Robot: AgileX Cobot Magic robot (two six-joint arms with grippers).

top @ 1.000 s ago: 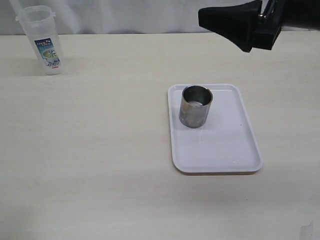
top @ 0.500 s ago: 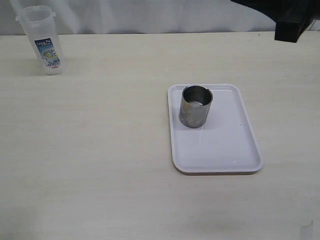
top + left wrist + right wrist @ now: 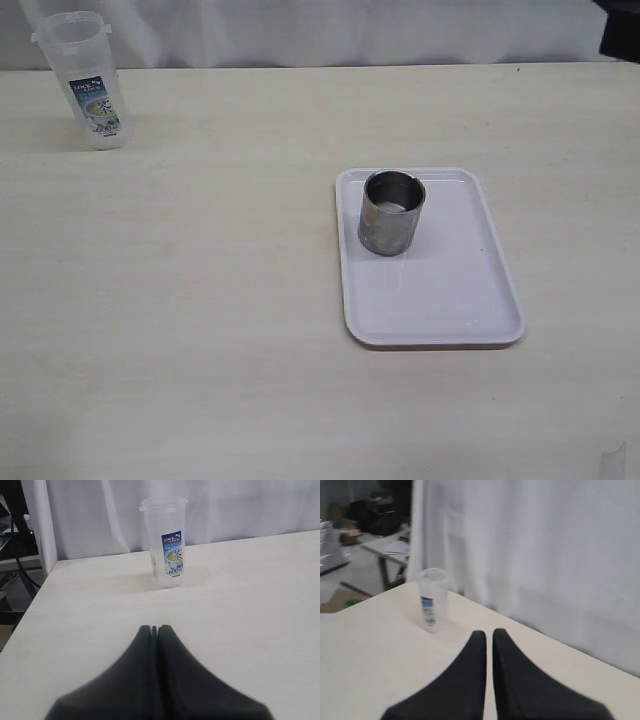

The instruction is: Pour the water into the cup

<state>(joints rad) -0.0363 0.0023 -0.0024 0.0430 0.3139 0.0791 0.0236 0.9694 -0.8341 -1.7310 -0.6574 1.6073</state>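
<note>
change: right fingers (image 3: pixel 476 655) closed on nothing, arm withdrawn from above tray (image 3: pixel 440 300) | left fingers (image 3: pixel 145 650) closed, empty | cup (image 3: pixel 392 212) on tray; bottle (image 3: pixel 88 80) well apart from tray | pour judged finished

A tall clear plastic bottle with a blue-and-green label (image 3: pixel 88 85) stands upright at the far left of the pale surface (image 3: pixel 200 300). Well apart from it, right of centre, a short brushed-steel cup (image 3: pixel 391 212) stands on the far half of a flat white rectangular tray (image 3: pixel 450 300).
</note>
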